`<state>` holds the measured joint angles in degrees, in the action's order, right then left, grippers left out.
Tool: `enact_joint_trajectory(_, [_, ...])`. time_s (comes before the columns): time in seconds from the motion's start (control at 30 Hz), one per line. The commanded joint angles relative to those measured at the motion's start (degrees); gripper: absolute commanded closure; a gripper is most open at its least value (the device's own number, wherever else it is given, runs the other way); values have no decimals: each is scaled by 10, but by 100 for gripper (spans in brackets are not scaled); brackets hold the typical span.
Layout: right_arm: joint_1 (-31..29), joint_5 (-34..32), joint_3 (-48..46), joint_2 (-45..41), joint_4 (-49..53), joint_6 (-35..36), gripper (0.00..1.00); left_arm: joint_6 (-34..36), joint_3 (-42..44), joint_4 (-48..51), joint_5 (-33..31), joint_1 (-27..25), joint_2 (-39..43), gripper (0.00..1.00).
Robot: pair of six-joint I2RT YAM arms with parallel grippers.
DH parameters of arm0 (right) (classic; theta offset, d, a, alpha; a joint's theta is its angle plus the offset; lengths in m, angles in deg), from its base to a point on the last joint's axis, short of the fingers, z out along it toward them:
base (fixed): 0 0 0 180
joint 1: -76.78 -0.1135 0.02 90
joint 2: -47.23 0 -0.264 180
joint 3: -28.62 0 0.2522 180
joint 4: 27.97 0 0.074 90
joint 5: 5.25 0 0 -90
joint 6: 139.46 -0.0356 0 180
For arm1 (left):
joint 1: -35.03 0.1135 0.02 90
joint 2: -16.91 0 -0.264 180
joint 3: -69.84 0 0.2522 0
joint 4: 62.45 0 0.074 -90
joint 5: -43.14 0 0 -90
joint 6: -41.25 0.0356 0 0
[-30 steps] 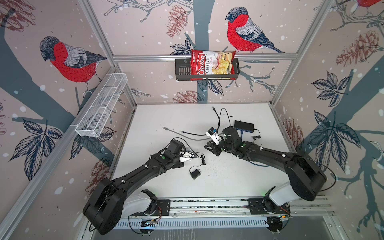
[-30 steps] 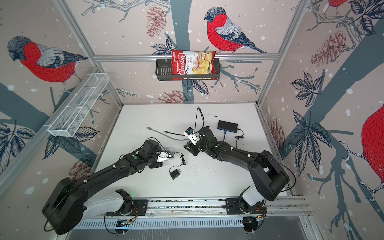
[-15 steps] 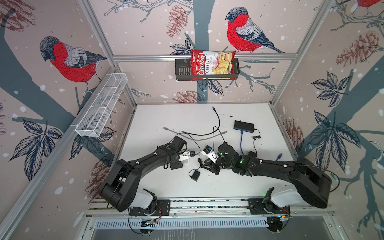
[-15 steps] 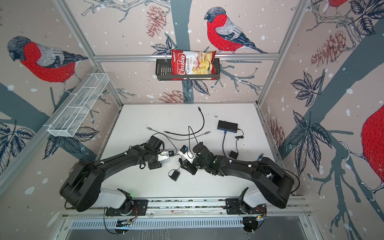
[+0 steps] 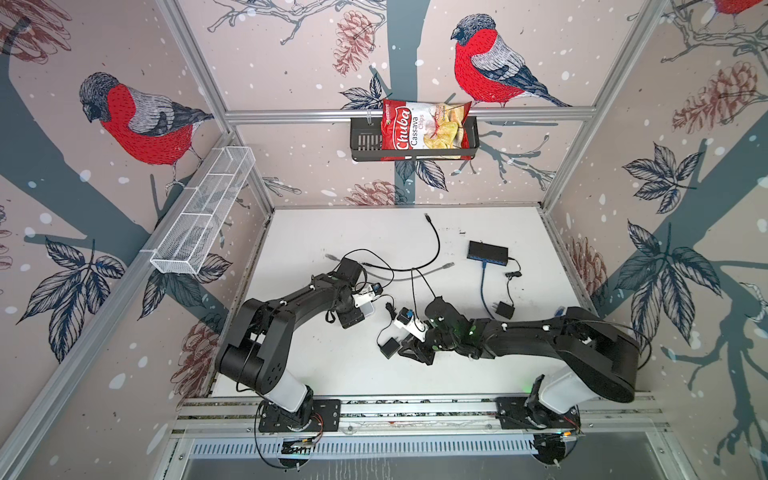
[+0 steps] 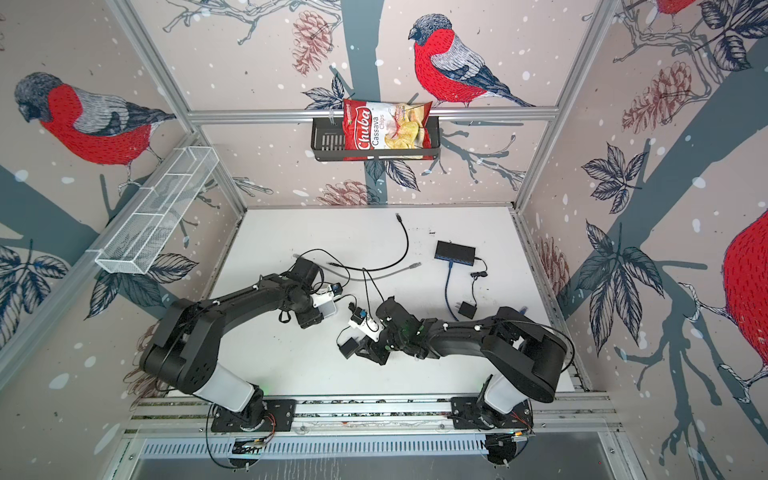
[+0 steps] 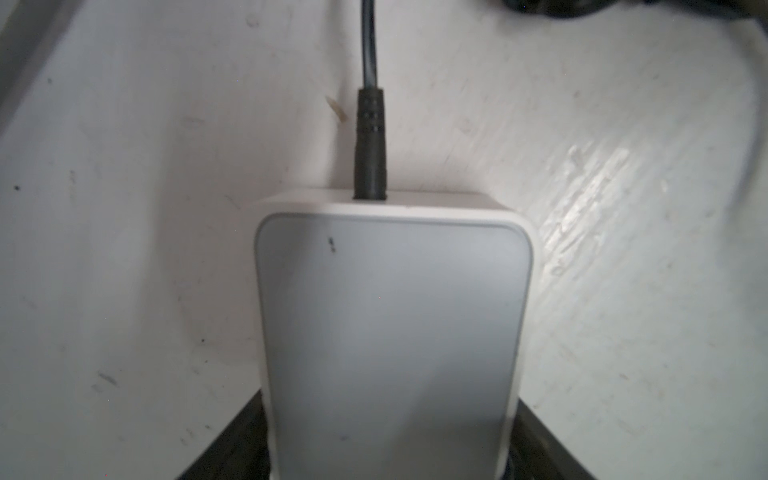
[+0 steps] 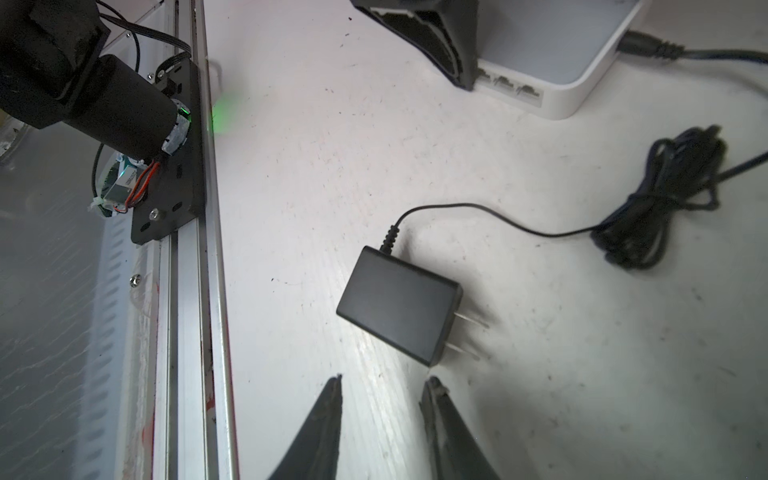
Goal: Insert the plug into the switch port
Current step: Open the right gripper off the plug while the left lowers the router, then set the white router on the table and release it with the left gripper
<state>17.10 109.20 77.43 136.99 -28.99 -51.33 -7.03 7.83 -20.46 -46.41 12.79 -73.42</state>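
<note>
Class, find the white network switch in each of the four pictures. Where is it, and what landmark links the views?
In a top view: white network switch, just left of centre.
In a top view: just left of centre.
Left wrist: fills the lower middle.
Right wrist: upper right corner.
Landmark: the black barrel plug in its end, seen in both wrist views.

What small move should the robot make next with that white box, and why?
Probably the left gripper should open and let go of the white switch. The black plug already sits in its port, the switch seems to lie on the table, and the right gripper hangs open and empty beside the power adapter.
</note>
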Motion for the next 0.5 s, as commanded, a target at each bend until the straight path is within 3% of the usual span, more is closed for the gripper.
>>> enact_joint_trajectory(0.0, [-3,0,7,9,-17,-3,65,-17,5,27,13,2,-9,50])
enact_joint_trajectory(0.13, [-3,-5,7,8,-13,-2,65,-21,3,36,15,3,-16,45])
enact_joint_trajectory(0.17, [-3,-5,7,9,-13,-2,65,-22,3,37,15,3,-16,36])
enact_joint_trajectory(0.2, [-3,-5,7,9,-12,-2,65,-23,0,38,14,3,-16,12])
enact_joint_trajectory(0.23, [-3,-4,7,8,-11,-2,65,-23,-1,39,15,3,-16,4])
enact_joint_trajectory(0.47, [-9,1,11,15,-6,3,65,-32,-8,35,9,5,-7,4])
